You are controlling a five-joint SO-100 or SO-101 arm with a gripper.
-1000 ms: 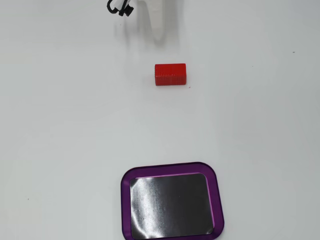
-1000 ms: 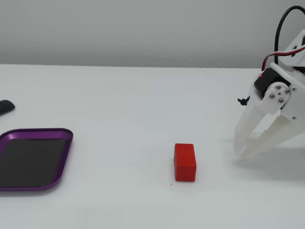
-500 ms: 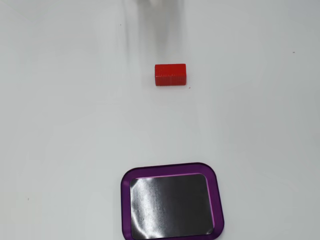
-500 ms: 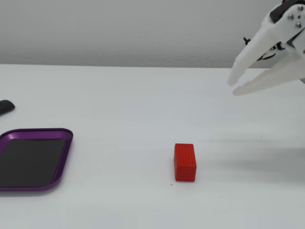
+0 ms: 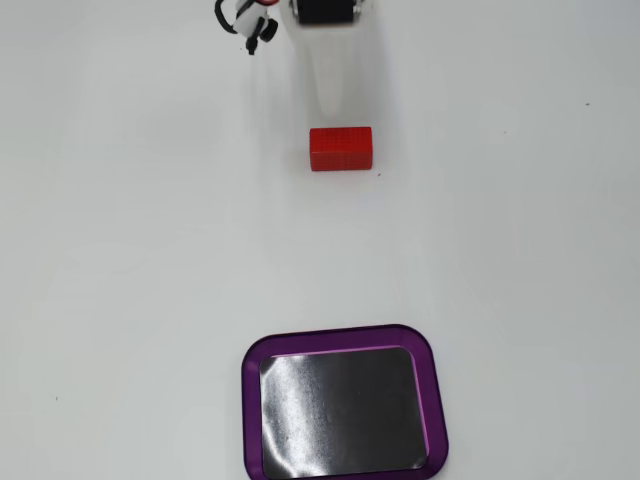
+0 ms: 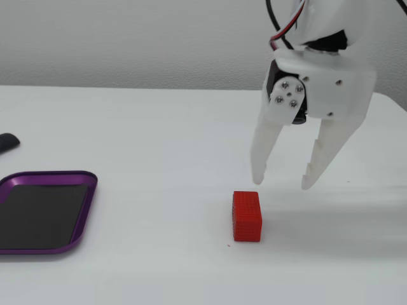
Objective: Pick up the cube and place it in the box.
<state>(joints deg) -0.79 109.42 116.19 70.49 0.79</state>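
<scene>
Box (image 6: 81, 213) sits with nothing inside, cube (image 6: 247, 216) on the table (image 6: 152, 159) below the spread, unladen tool (image 6: 282, 183).

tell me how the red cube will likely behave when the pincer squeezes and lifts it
The cube looks rigid, with flat faces, so it probably won't roll or squash. Its finely dotted surface should give the open pincer decent grip. It rests on a broad face on the table, so tipping seems unlikely. It is probably light.
</scene>
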